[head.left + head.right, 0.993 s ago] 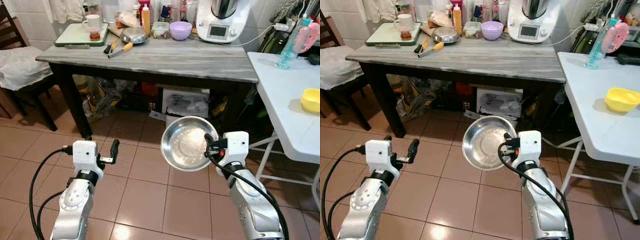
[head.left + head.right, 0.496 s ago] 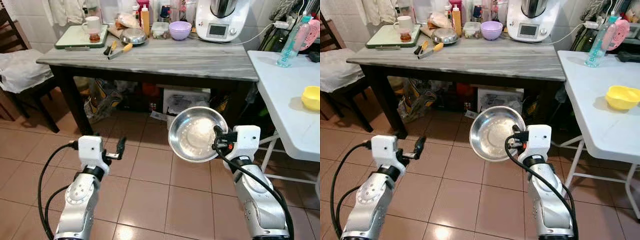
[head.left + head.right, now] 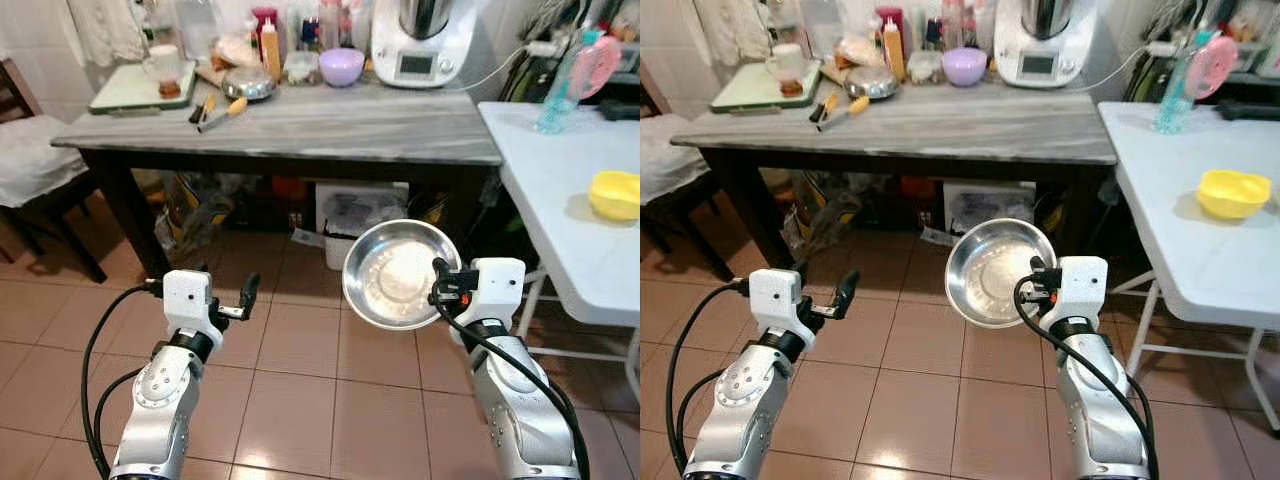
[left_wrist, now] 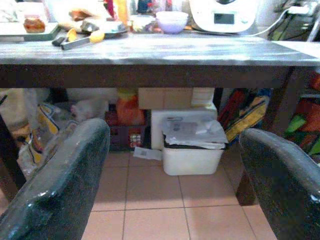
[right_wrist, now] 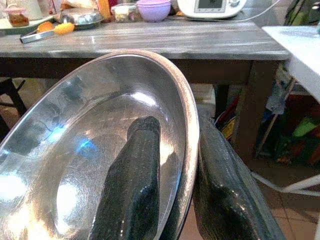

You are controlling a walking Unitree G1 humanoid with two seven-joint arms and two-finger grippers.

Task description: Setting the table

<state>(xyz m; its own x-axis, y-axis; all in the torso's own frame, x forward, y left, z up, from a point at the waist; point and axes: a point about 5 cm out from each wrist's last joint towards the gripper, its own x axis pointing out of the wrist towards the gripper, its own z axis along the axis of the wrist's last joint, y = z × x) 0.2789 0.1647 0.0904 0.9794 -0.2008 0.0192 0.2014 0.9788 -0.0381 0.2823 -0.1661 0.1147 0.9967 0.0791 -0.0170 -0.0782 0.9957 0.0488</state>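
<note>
Steel bowl [image 3: 400, 275] isn't first from the left: my left tool [image 3: 248, 297] hangs wide, empty, over floor tiles. Right tool [image 5: 172, 200] pinches the bowl's rim w/ 2 fingers, tilted, short of white desk [image 3: 560, 190]. Risk imo: thin rim grip slips, bowl drops.

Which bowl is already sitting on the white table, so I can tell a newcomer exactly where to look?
Start at the white folding table on the robot's right, beside the grey-topped dark table. A small yellow bowl sits on it, nearer than the blue bottle. Its yellow colour sets it apart from the steel bowl in the right gripper.
</note>
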